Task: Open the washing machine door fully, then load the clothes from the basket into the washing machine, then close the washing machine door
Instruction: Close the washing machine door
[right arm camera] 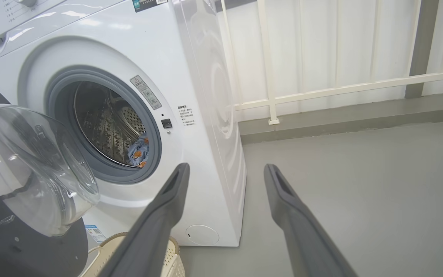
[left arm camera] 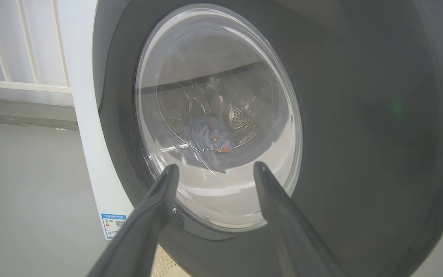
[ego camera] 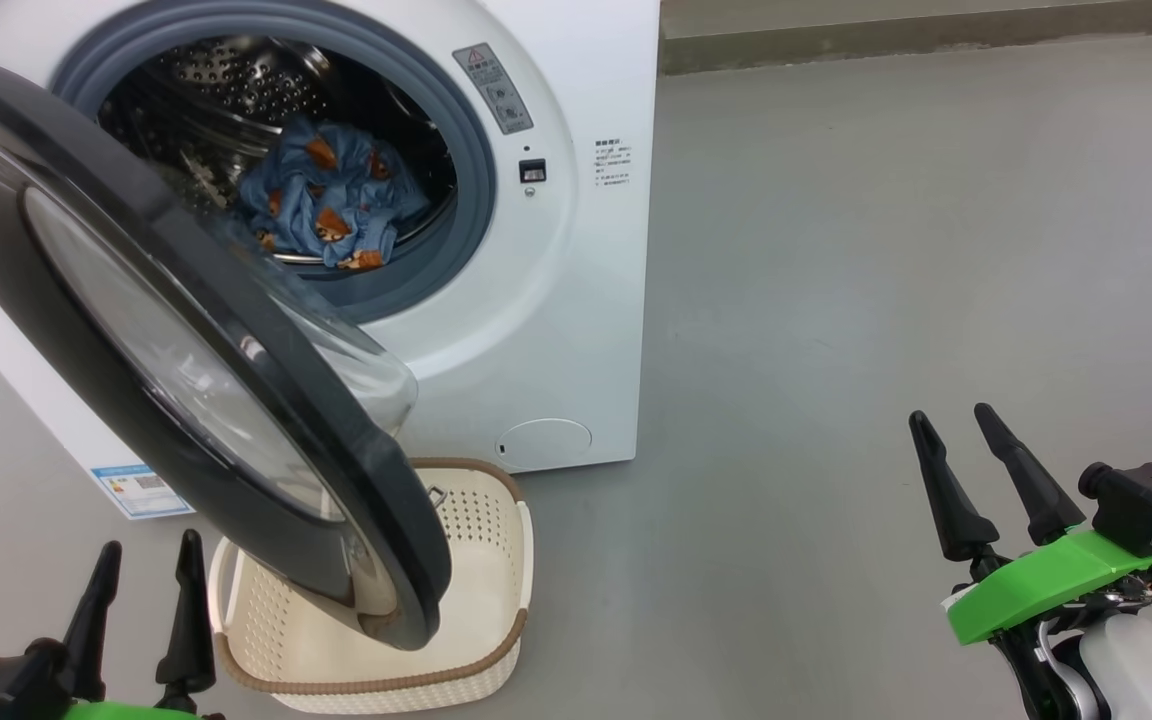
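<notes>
The clothes (ego camera: pixel 331 205) lie at the drum's front lip, near 5 o'clock of the opening, so the washing machine door (ego camera: pixel 391 540) may pinch fabric when pushed shut by the left gripper (ego camera: pixel 151 542) or the right gripper (ego camera: pixel 951 412), both with fingers apart and empty.

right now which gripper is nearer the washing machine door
Left. The left gripper is just beside the lower rim of the washing machine door; the right gripper is well off to its right.

Glossy black washing machine door (ego camera: pixel 186 330)
</notes>
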### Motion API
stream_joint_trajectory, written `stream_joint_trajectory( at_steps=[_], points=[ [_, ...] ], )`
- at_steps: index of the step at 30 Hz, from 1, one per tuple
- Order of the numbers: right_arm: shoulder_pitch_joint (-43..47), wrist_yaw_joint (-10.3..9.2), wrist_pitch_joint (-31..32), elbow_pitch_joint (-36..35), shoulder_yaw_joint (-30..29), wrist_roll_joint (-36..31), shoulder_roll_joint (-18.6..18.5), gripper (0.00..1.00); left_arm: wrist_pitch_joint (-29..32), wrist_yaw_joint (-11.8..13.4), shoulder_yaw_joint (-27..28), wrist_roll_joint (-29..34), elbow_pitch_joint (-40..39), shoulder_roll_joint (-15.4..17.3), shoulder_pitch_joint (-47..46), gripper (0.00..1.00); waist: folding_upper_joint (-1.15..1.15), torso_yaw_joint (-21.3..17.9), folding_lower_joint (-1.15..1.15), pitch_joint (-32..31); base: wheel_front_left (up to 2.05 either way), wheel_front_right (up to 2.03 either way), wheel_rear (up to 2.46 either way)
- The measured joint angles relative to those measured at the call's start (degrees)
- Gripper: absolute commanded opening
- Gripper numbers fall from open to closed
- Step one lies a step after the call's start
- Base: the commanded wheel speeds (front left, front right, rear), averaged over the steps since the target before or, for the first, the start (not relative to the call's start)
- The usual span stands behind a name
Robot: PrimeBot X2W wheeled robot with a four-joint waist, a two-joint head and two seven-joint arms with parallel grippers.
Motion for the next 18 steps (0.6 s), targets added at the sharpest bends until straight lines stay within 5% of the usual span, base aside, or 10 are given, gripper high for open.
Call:
stream_joint_trajectory(
  at_steps=[18],
  points=[
    [0.0, 0.00, 0.0, 0.0, 0.2, 0.0, -0.2, 1.00, 0.6, 0.9, -1.0, -0.1, -0.4, 0.0, 0.0, 1.00, 0.00, 0.7, 0.00, 0.3, 0.00, 0.00, 0.00]
  ],
)
